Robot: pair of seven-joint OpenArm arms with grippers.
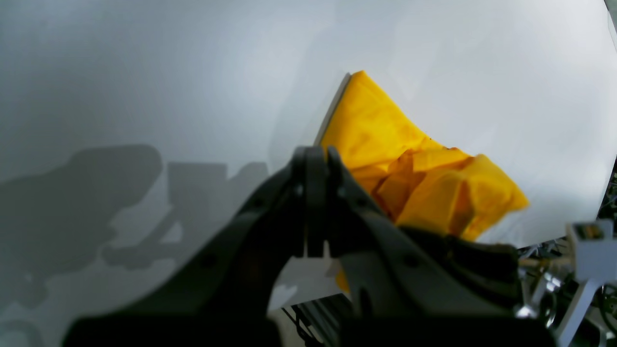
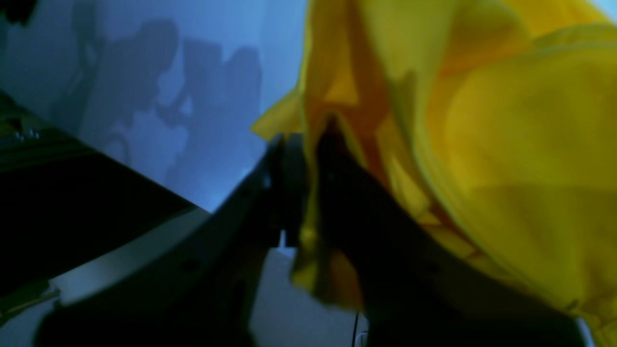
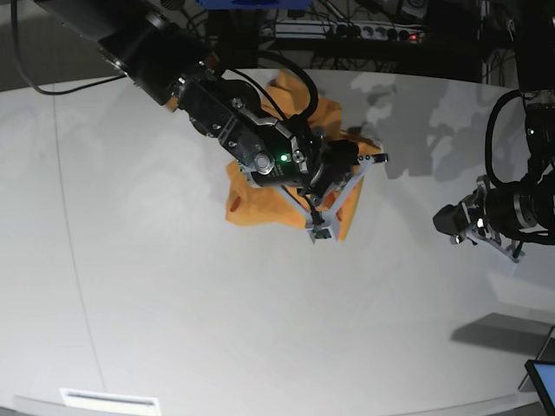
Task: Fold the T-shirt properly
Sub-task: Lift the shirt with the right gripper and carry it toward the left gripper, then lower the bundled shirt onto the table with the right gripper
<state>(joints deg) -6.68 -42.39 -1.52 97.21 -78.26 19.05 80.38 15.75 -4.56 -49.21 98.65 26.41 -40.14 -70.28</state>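
Note:
The orange-yellow T-shirt (image 3: pixel 247 198) lies bunched up on the white table (image 3: pixel 173 295), mostly under my right arm. In the right wrist view the T-shirt (image 2: pixel 506 144) fills the right half, and a fold of it runs down between the two dark fingers. My right gripper (image 2: pixel 308 154) is closed on that fold; in the base view it (image 3: pixel 319 227) sits at the cloth's near right corner. My left gripper (image 1: pixel 315 161) is shut with nothing in it. It hangs just left of the crumpled T-shirt (image 1: pixel 385 140) and, in the base view (image 3: pixel 453 221), far right of the cloth.
The table's curved front edge carries a white label (image 3: pixel 108 400). A power strip (image 3: pixel 347 30) and cables lie behind the table. A screen corner (image 3: pixel 542 381) pokes in at the bottom right. Metal framing (image 1: pixel 554 284) shows past the table edge.

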